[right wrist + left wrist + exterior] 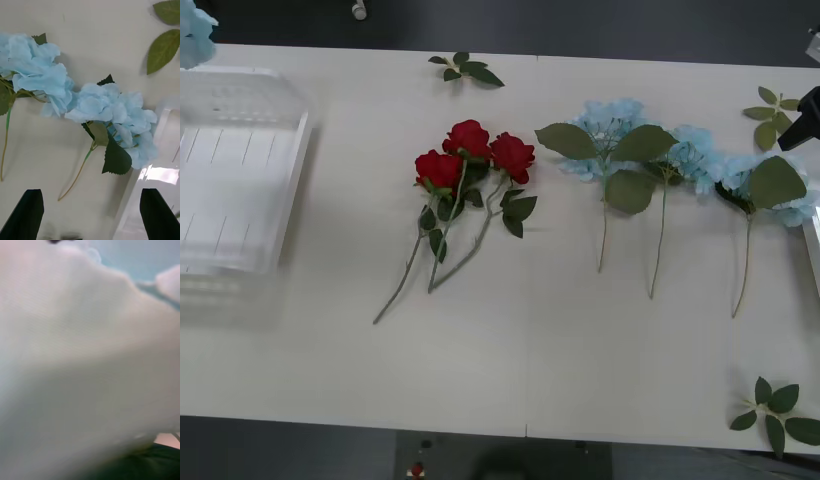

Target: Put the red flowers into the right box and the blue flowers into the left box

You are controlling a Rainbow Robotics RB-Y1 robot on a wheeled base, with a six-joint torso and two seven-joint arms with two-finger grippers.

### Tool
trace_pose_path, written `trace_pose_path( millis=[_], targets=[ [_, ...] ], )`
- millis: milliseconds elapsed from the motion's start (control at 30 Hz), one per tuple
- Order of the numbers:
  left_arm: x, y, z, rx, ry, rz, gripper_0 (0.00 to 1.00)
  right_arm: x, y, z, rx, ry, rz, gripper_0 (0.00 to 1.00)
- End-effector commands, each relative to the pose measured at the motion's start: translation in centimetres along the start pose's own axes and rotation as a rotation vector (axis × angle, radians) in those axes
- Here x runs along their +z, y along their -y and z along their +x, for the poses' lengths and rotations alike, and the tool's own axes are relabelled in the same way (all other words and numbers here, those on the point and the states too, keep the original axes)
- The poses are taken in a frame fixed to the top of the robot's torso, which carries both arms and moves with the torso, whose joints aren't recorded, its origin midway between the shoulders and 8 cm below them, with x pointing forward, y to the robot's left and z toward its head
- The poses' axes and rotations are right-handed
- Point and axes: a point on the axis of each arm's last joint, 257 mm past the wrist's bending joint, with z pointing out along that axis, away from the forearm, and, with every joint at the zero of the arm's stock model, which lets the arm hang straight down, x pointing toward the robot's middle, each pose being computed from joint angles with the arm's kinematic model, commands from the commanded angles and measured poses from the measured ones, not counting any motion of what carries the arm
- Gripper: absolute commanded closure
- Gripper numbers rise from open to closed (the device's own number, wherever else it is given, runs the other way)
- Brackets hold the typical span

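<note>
Mostly bare white table [510, 370], dark floor [630, 25] beyond.

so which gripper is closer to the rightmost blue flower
Right. The right gripper hovers open just above that blue flower; the left gripper is away by the left box.

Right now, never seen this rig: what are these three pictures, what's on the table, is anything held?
It is a two-armed wheeled robot. One camera looks down at the table from above the arms; the other two sit on the wrists. On the table lie three red flowers and three blue flowers, plus loose leaf sprigs. The left box is at the table's left, the right box at the far right edge. The right claw hangs open over the rightmost blue flower, holding nothing. The left wrist picture is a pale blur.
</note>
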Motion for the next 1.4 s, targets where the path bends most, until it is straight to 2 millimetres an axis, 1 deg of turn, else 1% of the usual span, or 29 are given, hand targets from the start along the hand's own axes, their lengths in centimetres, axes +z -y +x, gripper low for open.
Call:
trace_pose_path(
  millis=[33,67,167,233,300,333,367,467,600,700,767,867,933,967,1000,1167,1267,1400],
  targets=[
    [2.6,-2.8,-0.5,-0.001,0.04,-0.051,1.0,-1.0,0.7,-0.6,0.018,0.024,0.009,0.25],
    [3.4,-3.3,0.0,-0.035,0.035,-0.048,1.0,-0.8,0.6,-0.6,0.021,0.02,0.003,0.25],
    [4.4,-4.3,0.9,-0.109,0.017,-0.043,1.0,-0.8,0.3,-0.7,0.03,0.022,-0.007,0.25],
    [4.6,-5.4,1.5,-0.148,0.002,-0.066,1.0,-0.5,0.1,-0.7,0.031,0.021,-0.011,0.25],
    [4.7,-7.0,1.9,-0.192,-0.007,-0.097,1.0,-0.4,0.0,-0.8,0.033,0.022,-0.014,0.25],
    [4.7,-8.1,2.2,-0.209,-0.012,-0.121,1.0,-0.3,0.0,-0.8,0.034,0.02,-0.013,0.25],
    [4.7,-8.5,2.2,-0.213,-0.012,-0.128,1.0,-0.3,0.1,-0.8,0.036,0.021,-0.012,0.25],
    [5.0,-10.7,2.8,-0.259,-0.011,-0.159,1.0,-0.2,0.2,-0.8,0.031,0.017,-0.004,0.25],
    [5.8,-12.6,3.2,-0.299,0.011,-0.185,1.0,-0.1,0.3,-0.7,0.029,0.015,0.004,0.25],
    [6.4,-13.3,3.3,-0.322,0.03,-0.187,1.0,-0.1,0.7,-0.7,0.022,0.014,0.016,0.25],
    [6.9,-13.2,3.5,-0.341,0.037,-0.176,1.0,-0.1,0.8,-0.8,0.016,0.019,0.022,0.25],
    [7.2,-13.0,3.6,-0.351,0.037,-0.171,1.0,0.1,0.9,-1.1,0.011,0.029,0.034,0.25],
    [7.1,-13.0,3.6,-0.355,0.037,-0.169,0.31,0.1,0.8,-1.5,0.016,0.044,0.042,0.25],
    [7.1,-13.0,3.6,-0.356,0.037,-0.168,0.12,0.1,0.8,-1.6,0.027,0.048,0.044,0.25],
    [7.2,-12.9,3.6,-0.359,0.039,-0.165,0.0,0.2,0.7,-1.7,0.047,0.053,0.046,0.25],
    [7.2,-12.5,3.5,-0.366,0.038,-0.15,0.0,0.4,0.5,-2.3,0.08,0.093,0.073,0.25],
    [7.4,-12.2,3.6,-0.363,0.035,-0.142,0.0,0.5,0.8,-2.1,0.085,0.102,0.1,0.25],
    [7.6,-11.8,3.7,-0.344,0.036,-0.143,0.0,-0.6,0.6,-1.7,0.113,0.119,0.103,0.25]
  ],
)
